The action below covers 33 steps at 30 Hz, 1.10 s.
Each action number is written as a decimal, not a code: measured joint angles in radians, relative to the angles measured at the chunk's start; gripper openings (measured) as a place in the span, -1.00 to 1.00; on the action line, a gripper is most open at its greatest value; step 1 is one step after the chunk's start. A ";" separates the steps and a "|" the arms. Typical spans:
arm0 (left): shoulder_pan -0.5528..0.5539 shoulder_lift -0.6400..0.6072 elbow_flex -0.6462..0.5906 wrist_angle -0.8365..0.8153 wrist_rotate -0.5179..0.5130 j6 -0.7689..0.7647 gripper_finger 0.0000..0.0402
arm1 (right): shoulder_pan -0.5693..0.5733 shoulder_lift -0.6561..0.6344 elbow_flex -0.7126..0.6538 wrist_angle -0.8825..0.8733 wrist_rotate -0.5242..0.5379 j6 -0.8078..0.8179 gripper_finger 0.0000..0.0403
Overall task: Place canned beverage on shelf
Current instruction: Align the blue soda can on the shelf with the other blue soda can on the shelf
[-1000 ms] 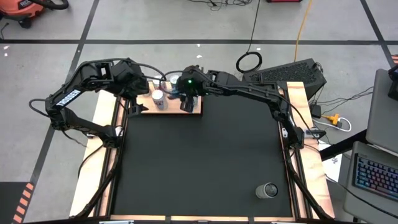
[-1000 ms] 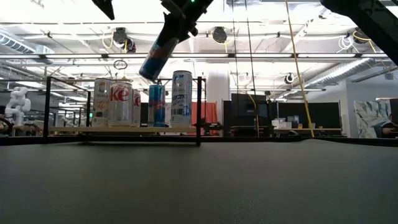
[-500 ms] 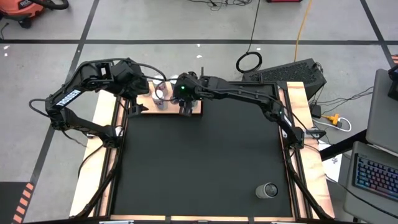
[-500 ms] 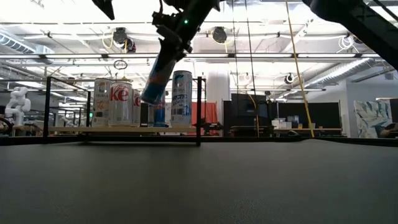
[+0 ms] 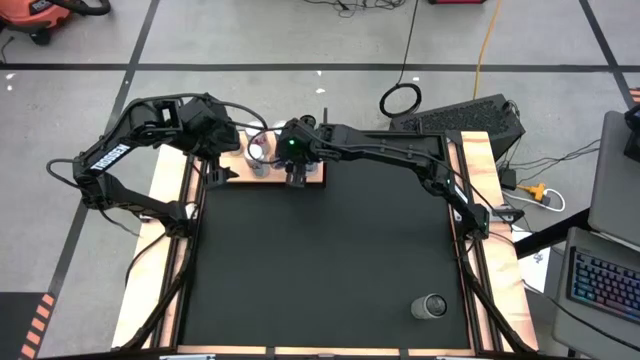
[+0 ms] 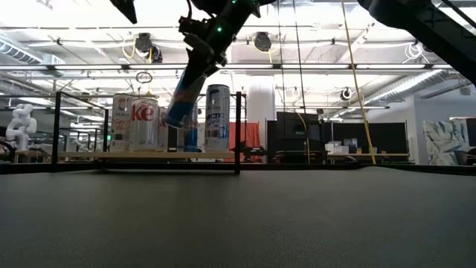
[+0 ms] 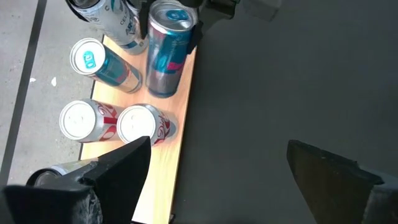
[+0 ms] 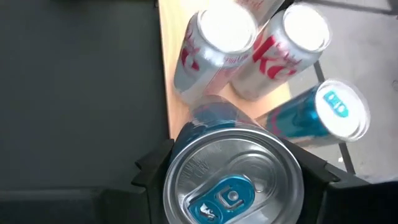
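While the left hand (image 7: 211,180) is waiting wide open and empty beside the shelf (image 7: 177,155), the right hand (image 6: 202,37) is gripping the blue can (image 6: 183,97) by its top, tilted, its base hanging just above the shelf's front edge

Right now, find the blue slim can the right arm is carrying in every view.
High view: hidden under the right gripper, over the shelf.
Low view: blue can, tilted, above the shelf.
Left wrist view: near the shelf's edge.
Right wrist view: lid up, between the jaws.
Shared landmark: the two Diet Coke cans.
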 joint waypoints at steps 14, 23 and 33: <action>0.000 0.000 0.000 0.000 0.000 0.000 0.86 | -0.003 0.029 0.000 -0.007 -0.004 -0.017 0.00; 0.000 0.000 0.000 0.000 0.000 0.001 0.86 | -0.003 0.028 0.000 -0.080 -0.033 -0.017 0.00; 0.000 0.000 0.000 0.000 0.000 0.001 0.86 | -0.013 0.027 0.000 -0.027 -0.036 -0.018 0.01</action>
